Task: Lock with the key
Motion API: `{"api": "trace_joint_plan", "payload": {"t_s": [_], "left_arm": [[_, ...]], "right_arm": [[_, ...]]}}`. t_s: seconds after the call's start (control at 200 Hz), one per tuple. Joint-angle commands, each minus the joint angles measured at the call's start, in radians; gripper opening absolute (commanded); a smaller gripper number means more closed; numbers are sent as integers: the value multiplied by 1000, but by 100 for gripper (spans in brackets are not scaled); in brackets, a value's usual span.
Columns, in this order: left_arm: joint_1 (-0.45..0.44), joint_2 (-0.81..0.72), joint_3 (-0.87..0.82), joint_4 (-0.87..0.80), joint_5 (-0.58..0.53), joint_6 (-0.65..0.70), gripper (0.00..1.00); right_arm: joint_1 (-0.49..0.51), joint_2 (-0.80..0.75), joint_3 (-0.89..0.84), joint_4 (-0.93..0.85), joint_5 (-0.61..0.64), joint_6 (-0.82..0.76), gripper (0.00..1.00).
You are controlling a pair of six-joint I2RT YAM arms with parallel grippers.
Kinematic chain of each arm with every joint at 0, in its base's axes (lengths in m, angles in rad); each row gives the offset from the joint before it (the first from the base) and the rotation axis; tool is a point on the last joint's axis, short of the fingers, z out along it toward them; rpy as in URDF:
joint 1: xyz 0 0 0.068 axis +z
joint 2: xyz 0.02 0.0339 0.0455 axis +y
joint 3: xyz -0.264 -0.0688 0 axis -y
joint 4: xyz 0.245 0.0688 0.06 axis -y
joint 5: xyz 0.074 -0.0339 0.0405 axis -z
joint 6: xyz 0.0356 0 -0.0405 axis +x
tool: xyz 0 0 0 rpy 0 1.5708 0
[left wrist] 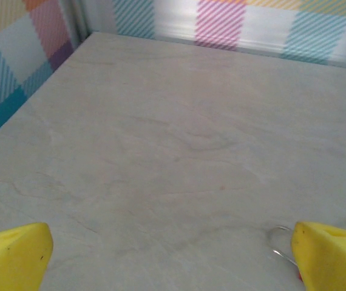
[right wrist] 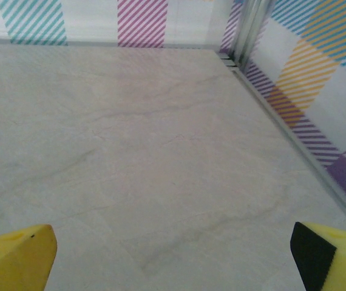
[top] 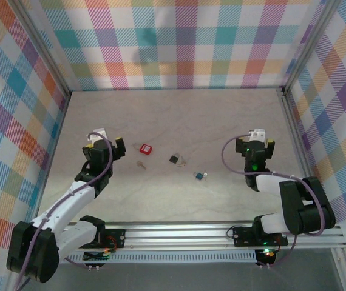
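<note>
- Both tools stand released. My left gripper [top: 104, 144] hangs wide and empty just left of the red padlock [top: 145, 148]. My right gripper [top: 255, 146], equally wide and empty, hovers near the right wall, well apart from the locks.
- The key [top: 140, 163] lies flat on the table [top: 179, 115], just on the near side of the red padlock and to the right of my left arm. From above it is a small grey sliver, and I cannot tell which way its blade points.
- First risk: a thin key lying flat on a smooth top gives the fingers little to bite. A closing pinch could ride over it or skid it away.
- Second risk: in the left wrist view a silver wire loop [left wrist: 279, 242] sits just beside my right fingertip [left wrist: 331, 257], with a fleck of red at its foot. A careless descent from here could knock the red padlock onto the key or shove both aside.
- Third risk: the black padlock [top: 174, 159] and the blue padlock [top: 200, 176] lie in the same loose row. I could take the key to the wrong keyhole.
- Fourth risk: these locks look light. If the other arm does not pin the body, turning the key may simply spin the lock.
</note>
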Motion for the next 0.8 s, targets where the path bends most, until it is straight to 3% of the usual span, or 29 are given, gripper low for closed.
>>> {"api": "trace_joint_plan", "payload": {"t_s": [0.0,0.02,0.065,0.13,0.325,0.405,0.46,0.505,0.565,0.795], "left_arm": [[83,34,-40,176,51,38,100],[97,45,-50,205,66,45,100],[123,86,-69,266,91,74,100],[152,145,-102,371,93,92,100],[252,323,-141,575,198,26,100],[247,452,-155,739,266,53,100],[218,500,-124,717,326,113,100],[195,581,-139,859,329,152,100],[191,557,-84,702,313,141,100],[180,564,-100,752,291,148,100]], "right_arm": [[-94,84,-43,214,-262,78,99],[-104,88,-44,224,-288,79,99],[-105,64,4,70,-336,73,99],[-102,166,-29,256,-434,24,99],[-96,157,-4,182,-329,60,99],[-95,155,-2,178,-328,62,99],[-95,163,2,182,-325,61,99],[-96,157,2,176,-326,63,99],[-96,162,0,184,-326,60,99],[-96,162,6,171,-331,60,99]]}}
